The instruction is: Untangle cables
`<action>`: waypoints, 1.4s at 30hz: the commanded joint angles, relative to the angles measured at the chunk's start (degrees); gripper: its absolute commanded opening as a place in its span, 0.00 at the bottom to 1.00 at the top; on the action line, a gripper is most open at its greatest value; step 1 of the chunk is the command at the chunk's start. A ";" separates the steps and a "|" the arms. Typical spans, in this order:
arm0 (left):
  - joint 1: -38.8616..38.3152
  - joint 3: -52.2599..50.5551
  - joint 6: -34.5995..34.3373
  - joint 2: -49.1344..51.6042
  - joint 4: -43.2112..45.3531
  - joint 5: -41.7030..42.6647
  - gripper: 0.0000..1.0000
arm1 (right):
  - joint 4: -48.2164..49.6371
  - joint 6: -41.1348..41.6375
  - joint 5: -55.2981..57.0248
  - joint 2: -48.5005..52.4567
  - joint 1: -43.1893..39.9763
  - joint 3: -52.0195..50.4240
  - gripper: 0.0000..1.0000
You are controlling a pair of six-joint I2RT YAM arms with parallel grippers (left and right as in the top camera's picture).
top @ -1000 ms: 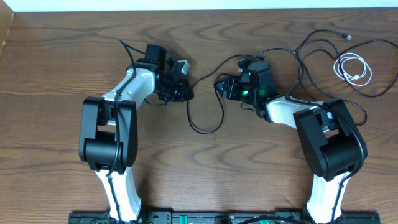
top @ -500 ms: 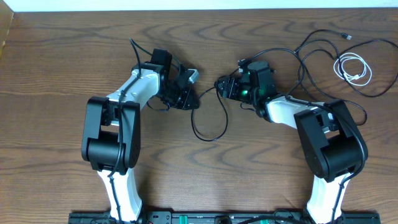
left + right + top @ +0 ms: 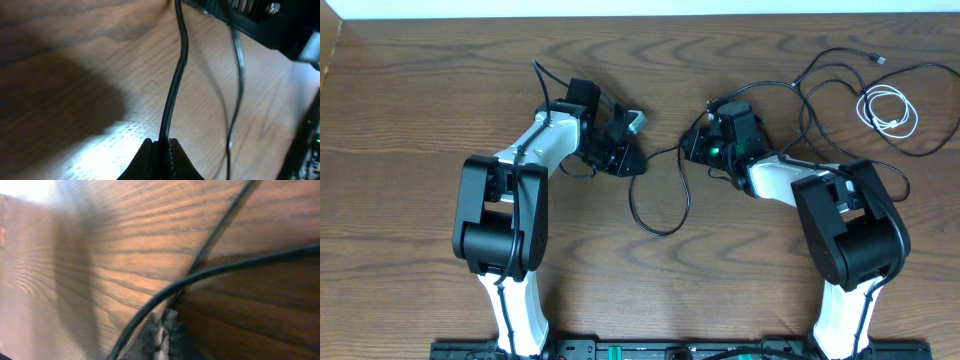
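Observation:
A long black cable spans the gap between my two grippers, and its slack hangs in a loop toward the near side. My left gripper is shut on it. In the left wrist view the black cable rises straight out of the closed tips, with a thinner strand beside it. My right gripper is shut too. In its wrist view a thin black cable leaves the tips, and a thicker strand crosses just in front. The white cable lies coiled at the far right.
More black cable curls in loops across the back right, near the white coil and the right arm. The left arm stretches over the left middle of the wooden table. A pale wall runs along the table's back edge.
My right gripper has closed from open. My left gripper has shifted right and slightly nearer with the cable in it, and the hanging loop has slid right with it.

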 commanded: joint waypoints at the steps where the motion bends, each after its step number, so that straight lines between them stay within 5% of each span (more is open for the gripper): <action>1: -0.07 0.33 1.36 0.09 0.09 -1.75 0.08 | -0.79 -0.09 1.38 1.66 0.13 -1.31 0.01; 2: -0.07 0.33 1.36 0.09 0.37 -1.97 0.08 | -0.83 -0.07 1.33 1.66 0.13 -1.31 0.05; 5: -0.07 0.33 1.36 0.09 0.42 -2.19 0.08 | -2.73 1.73 1.14 1.66 0.11 -1.31 0.54; 6: -0.07 0.33 1.38 0.09 0.42 -2.19 0.08 | -4.46 3.52 1.14 1.66 0.11 -1.31 0.77; 9: -0.07 0.33 1.38 0.09 0.42 -2.19 0.08 | -11.52 8.68 0.74 1.66 0.11 -1.31 0.99; 16: -0.07 0.33 1.36 0.09 0.44 -2.19 0.08 | -19.80 12.39 -7.19 1.66 0.07 -1.31 0.99; 24: -0.07 0.33 1.36 0.09 0.85 -2.16 0.08 | -13.70 10.38 -9.60 1.66 -1.51 -1.31 0.99; 29: -0.20 0.33 1.36 0.09 0.79 0.59 0.08 | -10.86 9.73 -5.05 1.66 -0.87 -1.33 0.84; 42: -1.62 0.33 1.36 0.09 0.76 3.91 0.08 | -9.27 9.77 3.82 1.66 1.31 -1.33 0.61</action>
